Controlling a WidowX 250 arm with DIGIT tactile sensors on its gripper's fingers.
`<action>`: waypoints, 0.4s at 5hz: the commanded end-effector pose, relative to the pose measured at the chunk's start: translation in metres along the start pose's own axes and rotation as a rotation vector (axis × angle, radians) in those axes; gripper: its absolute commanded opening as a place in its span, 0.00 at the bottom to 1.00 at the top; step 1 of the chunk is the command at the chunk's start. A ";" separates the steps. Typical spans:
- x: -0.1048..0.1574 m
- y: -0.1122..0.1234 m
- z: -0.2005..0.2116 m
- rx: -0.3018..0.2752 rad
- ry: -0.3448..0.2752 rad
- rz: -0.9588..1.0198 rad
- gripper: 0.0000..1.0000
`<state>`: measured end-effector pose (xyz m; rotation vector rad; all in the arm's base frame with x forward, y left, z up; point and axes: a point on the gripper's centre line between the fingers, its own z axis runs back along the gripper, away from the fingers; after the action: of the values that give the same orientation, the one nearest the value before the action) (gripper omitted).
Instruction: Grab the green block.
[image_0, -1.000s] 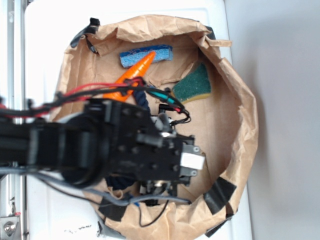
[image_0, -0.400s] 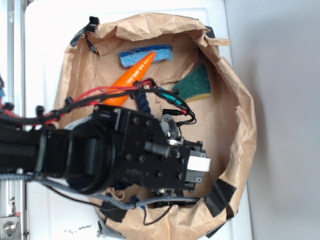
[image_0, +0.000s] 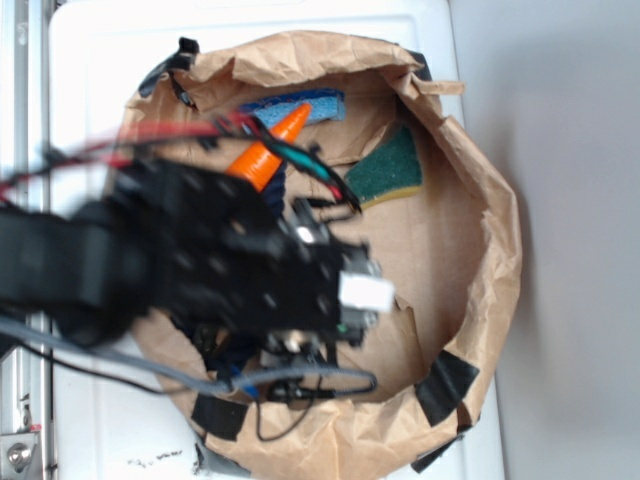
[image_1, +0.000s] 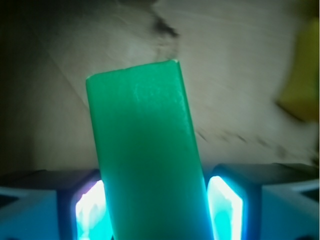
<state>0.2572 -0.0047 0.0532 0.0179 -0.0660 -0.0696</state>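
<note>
Green block (image_1: 145, 160) sits between the gripper (image_1: 157, 205) pads at bottom centre of the wrist view, long axis running up the frame away from the camera, tilted slightly left. Pads (image_1: 225, 205) flank both long sides, seemingly clamped on it. Beyond lies brown paper (image_1: 235, 60); exterior view hides the block under the arm (image_0: 200, 265).

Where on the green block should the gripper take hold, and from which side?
Across the narrow width of the green block, on its two long edges, coming from above. In the wrist view it already sits between the fingers of the gripper, whose flat faces suit its straight sides.
</note>
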 end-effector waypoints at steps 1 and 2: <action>-0.001 0.028 0.062 0.087 -0.033 0.110 0.00; 0.006 0.029 0.078 0.107 -0.050 0.181 0.00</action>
<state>0.2533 0.0263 0.1144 0.1229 -0.0476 0.1226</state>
